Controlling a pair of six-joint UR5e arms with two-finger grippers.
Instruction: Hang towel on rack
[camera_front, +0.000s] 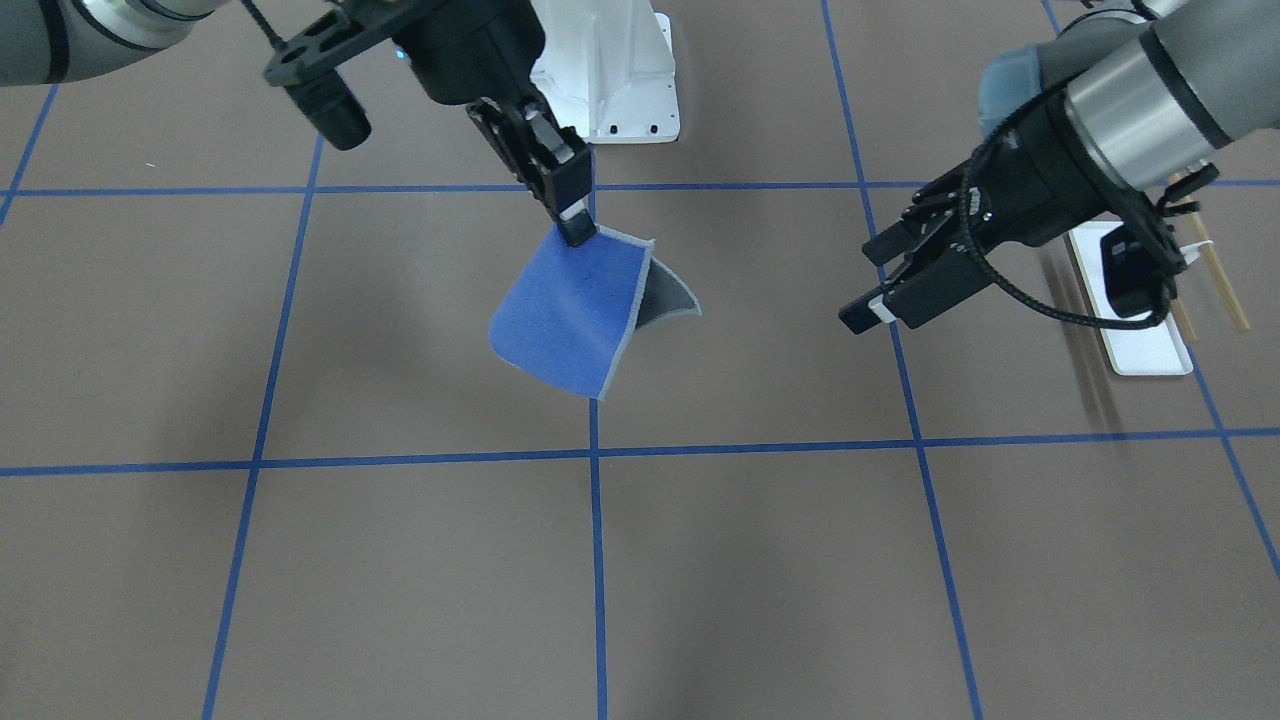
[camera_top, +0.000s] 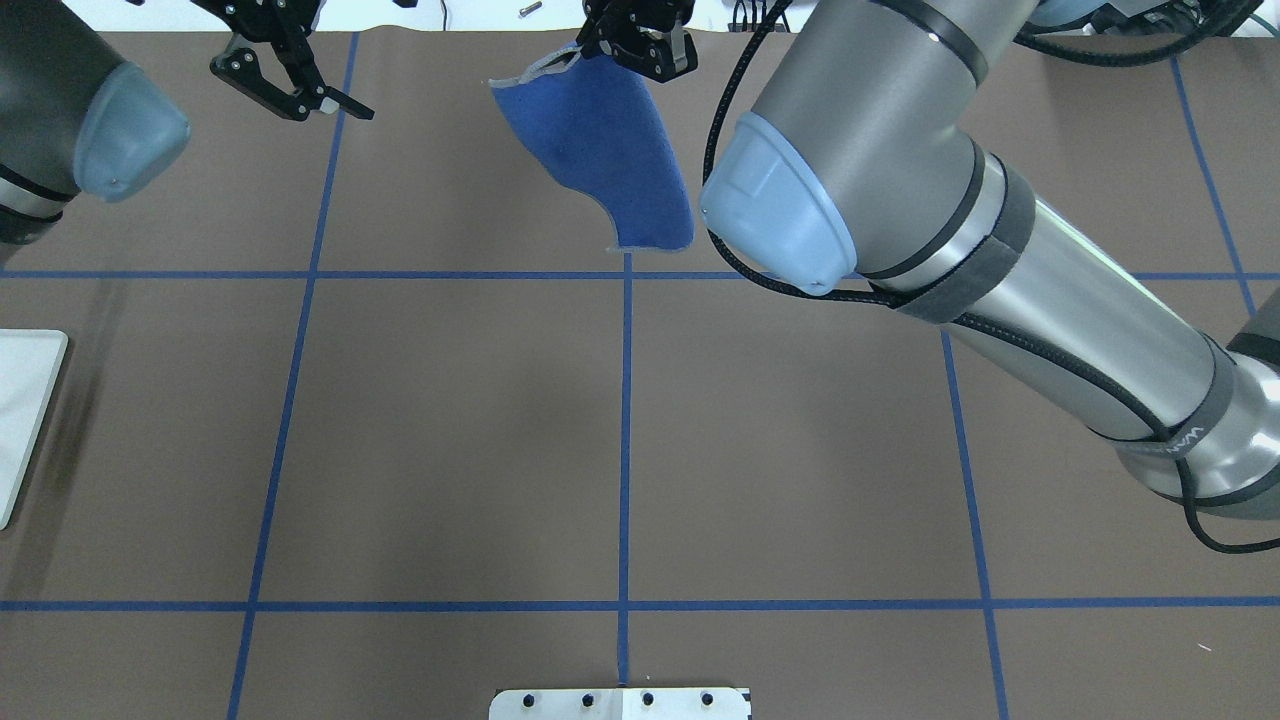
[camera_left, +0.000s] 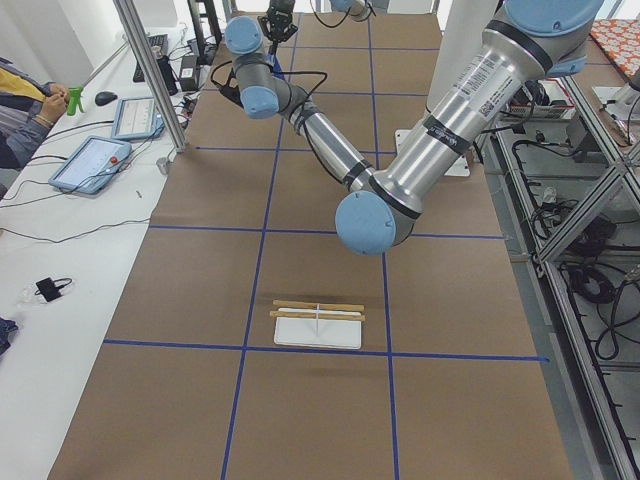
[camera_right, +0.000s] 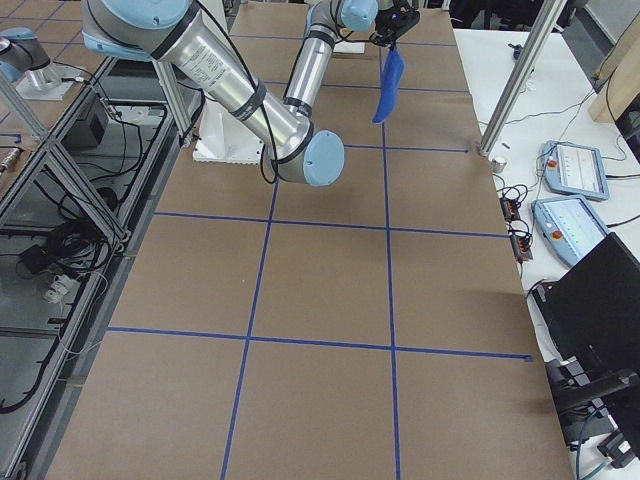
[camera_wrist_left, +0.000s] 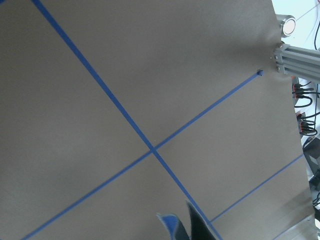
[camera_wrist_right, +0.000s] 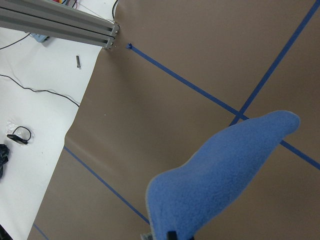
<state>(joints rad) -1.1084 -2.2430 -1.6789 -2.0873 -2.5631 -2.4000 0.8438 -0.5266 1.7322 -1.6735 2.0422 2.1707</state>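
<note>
One towel (camera_front: 565, 310) — pinched by right claw (camera_front: 576, 231); strap (camera_top: 1197, 432) lettering unreadable.

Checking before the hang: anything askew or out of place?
Nothing stands out. The bright blue square cloth towel hangs by one corner from the right hand; the white-based rack with wooden rods stands upright.

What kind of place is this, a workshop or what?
Most likely a robotics lab or test cell: robot arms work over a brown-covered table marked with a blue tape grid, beside an aluminium frame post and control tablets on a side bench.
</note>
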